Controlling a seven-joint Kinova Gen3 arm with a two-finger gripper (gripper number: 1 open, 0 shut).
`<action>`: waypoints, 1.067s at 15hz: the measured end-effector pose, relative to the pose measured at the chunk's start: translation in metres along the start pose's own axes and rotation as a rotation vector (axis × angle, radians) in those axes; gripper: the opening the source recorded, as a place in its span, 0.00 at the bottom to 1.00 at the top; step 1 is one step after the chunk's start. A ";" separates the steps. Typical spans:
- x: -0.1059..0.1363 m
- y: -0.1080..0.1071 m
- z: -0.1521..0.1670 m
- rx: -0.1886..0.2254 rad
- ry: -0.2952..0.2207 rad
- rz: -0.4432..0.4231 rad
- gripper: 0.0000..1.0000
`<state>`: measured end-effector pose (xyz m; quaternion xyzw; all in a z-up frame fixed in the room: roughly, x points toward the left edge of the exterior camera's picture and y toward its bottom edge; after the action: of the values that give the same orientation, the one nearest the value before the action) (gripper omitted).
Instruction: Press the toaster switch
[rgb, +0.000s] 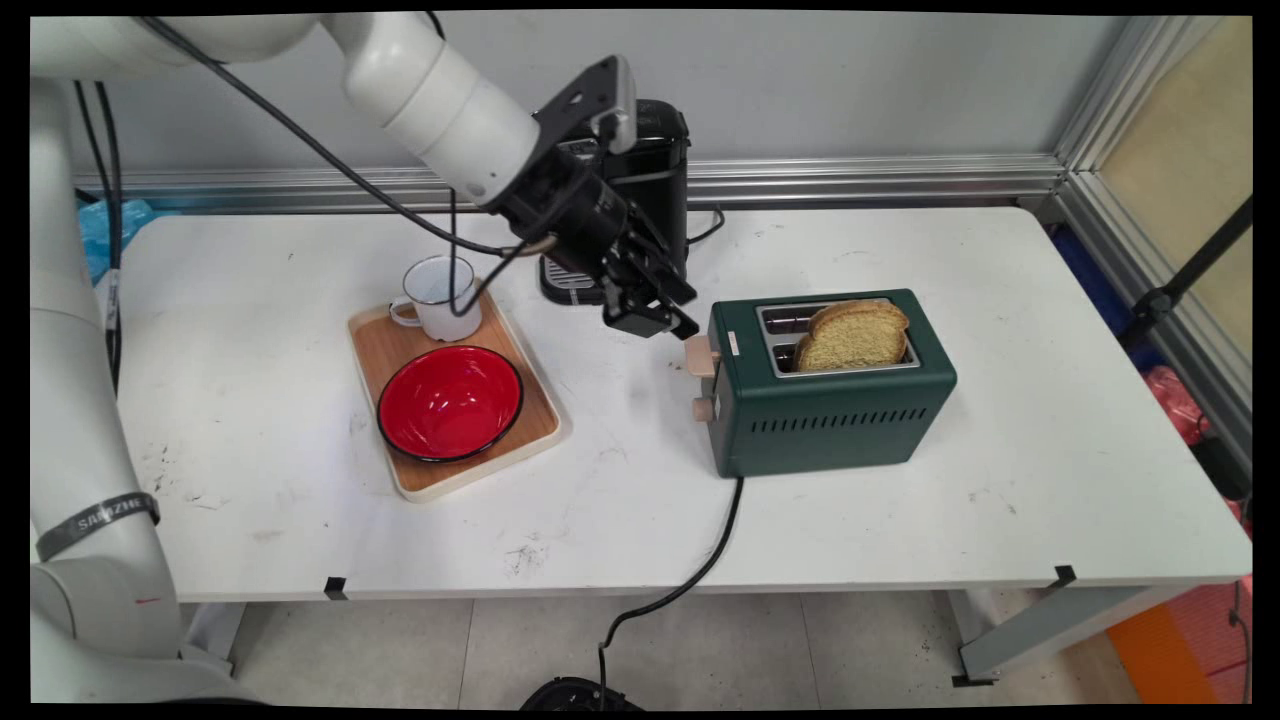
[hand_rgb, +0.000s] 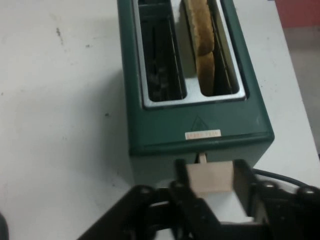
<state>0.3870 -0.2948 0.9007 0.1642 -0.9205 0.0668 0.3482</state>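
Note:
A dark green two-slot toaster (rgb: 830, 410) (hand_rgb: 200, 135) stands on the white table, with a slice of bread (rgb: 855, 335) (hand_rgb: 202, 45) upright in one slot and the other slot empty. Its beige lever (rgb: 702, 355) (hand_rgb: 210, 177) sticks out of the left end, above a small beige knob (rgb: 703, 408). My gripper (rgb: 672, 318) (hand_rgb: 212, 167) is open at that end. In the hand view its two fingers stand on either side of the lever, close to its edges. Nothing is held.
A wooden tray (rgb: 480, 470) left of the toaster carries a red bowl (rgb: 450, 402) and a white mug (rgb: 440, 298). A black coffee machine (rgb: 650, 190) stands behind the gripper by the wall. The toaster's black cord (rgb: 700, 560) runs off the table's front edge.

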 end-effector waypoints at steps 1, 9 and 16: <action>0.001 0.000 0.004 -0.003 -0.001 0.004 0.00; 0.005 0.000 0.034 -0.030 -0.021 0.025 0.00; 0.001 -0.003 0.052 -0.037 -0.052 0.032 0.00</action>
<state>0.3551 -0.3097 0.8628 0.1446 -0.9329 0.0511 0.3258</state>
